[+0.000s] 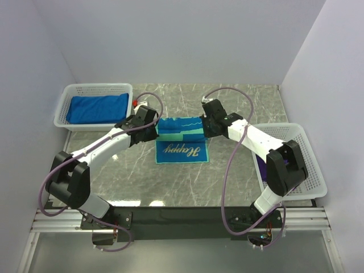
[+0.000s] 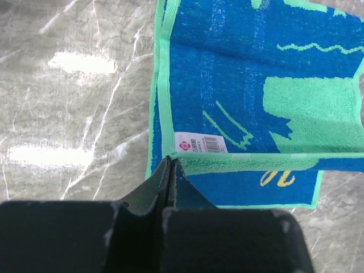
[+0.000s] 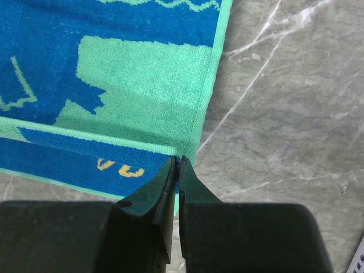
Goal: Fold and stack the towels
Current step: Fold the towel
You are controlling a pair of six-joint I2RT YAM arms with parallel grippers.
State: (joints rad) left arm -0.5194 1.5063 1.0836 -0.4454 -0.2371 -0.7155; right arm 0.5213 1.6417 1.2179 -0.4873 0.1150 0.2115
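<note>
Bright, even overhead light; white glare patches on table (image 2: 79, 62); wrist-view foregrounds dark, blurred.

Grey marbled worktop (image 1: 239, 170) under the left claw (image 1: 157, 133) and right claw (image 1: 205, 132), plain pale walls (image 1: 182, 40) beyond them, glare patches (image 2: 79, 62) left of the left claw, aluminium rails (image 1: 57, 220) in front

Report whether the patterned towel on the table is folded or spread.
Partly folded: the towel has a top layer doubled over, stopping short of its lettered strip; left claw and right claw pinch that layer's corners.
</note>
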